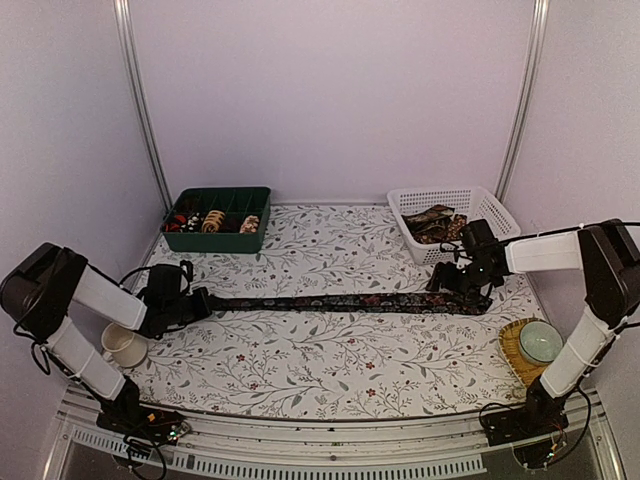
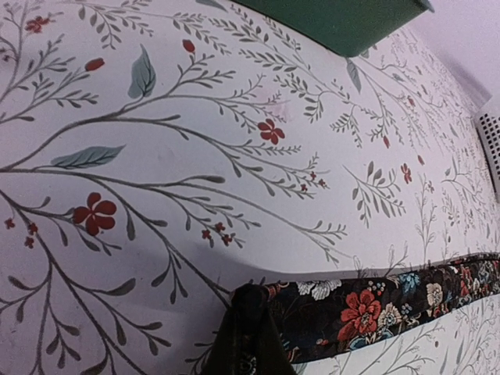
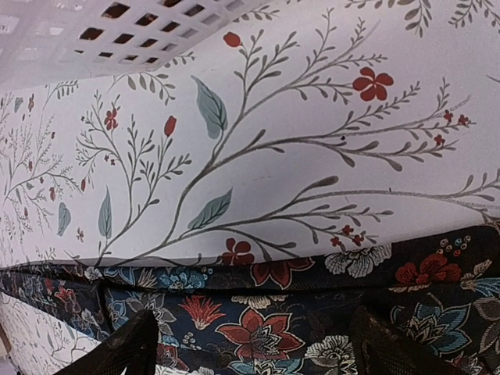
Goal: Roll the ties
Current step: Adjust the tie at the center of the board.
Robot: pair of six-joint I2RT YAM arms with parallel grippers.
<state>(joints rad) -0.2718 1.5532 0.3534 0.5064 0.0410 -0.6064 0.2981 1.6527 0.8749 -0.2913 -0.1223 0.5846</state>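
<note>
One long dark floral tie [image 1: 330, 302] lies flat and stretched across the middle of the flowered tablecloth. My left gripper [image 1: 203, 303] is at its narrow left end. In the left wrist view the gripper [image 2: 250, 312] shows its fingers pressed together on that end of the tie [image 2: 375, 308]. My right gripper [image 1: 462, 285] is over the wide right end. In the right wrist view it [image 3: 250, 344] is open, with its fingers [image 3: 129, 348] spread on either side above the tie [image 3: 266, 328]. More ties [image 1: 435, 222] lie in the basket. Coiled ties [image 1: 213, 220] sit in the tray.
A dark green compartment tray [image 1: 215, 242] stands at the back left, and its edge shows in the left wrist view [image 2: 351, 19]. A white mesh basket [image 1: 495, 212] stands at the back right, close behind my right gripper. A white mug [image 1: 122, 345] is near left. A green bowl [image 1: 540, 342] sits on a woven mat near right.
</note>
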